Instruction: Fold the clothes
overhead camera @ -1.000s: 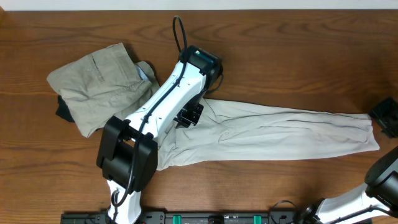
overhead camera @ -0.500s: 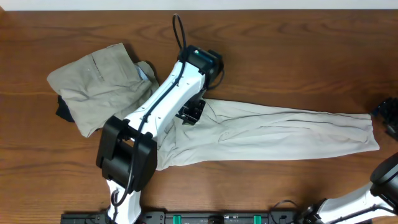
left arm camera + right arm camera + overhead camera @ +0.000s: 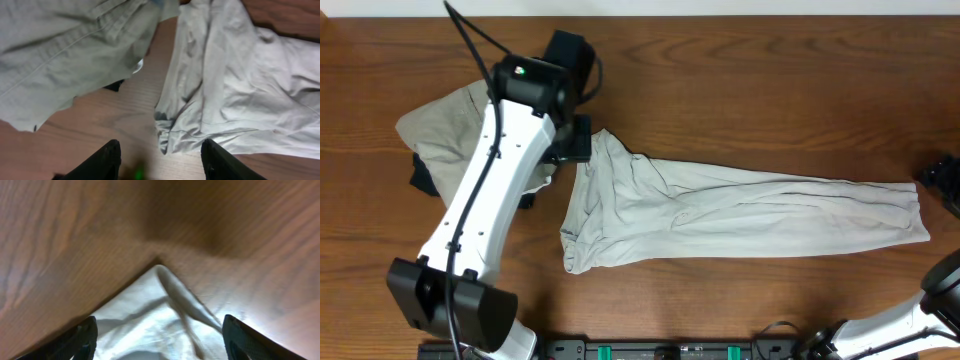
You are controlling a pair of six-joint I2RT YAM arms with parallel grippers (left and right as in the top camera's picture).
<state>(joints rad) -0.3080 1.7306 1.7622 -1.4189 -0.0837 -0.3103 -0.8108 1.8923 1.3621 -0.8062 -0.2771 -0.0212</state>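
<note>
The pale cream-white garment [image 3: 740, 212] lies stretched across the table from its bunched waist end [image 3: 588, 222] to the leg ends at the right [image 3: 910, 212]. A khaki-tan garment [image 3: 445, 140] lies folded at the left, partly under my left arm. My left gripper [image 3: 575, 140] is open and empty, over the gap between the two garments; its wrist view shows the khaki garment [image 3: 65, 45] at left and the cream garment [image 3: 240, 85] at right, with the open jaws [image 3: 161, 162] over bare wood. My right gripper [image 3: 945, 185] is open above the cream garment's corner [image 3: 160, 315].
A dark cloth [image 3: 422, 180] peeks from under the khaki garment. The wooden table [image 3: 770, 90] runs to a pale wall edge at the top. The arm bases [image 3: 620, 350] stand along the front edge.
My left arm swung left, off the cream garment, to the gap beside the khaki one. The cream garment's waist end now lies uncovered and bunched. The right gripper barely moved.
</note>
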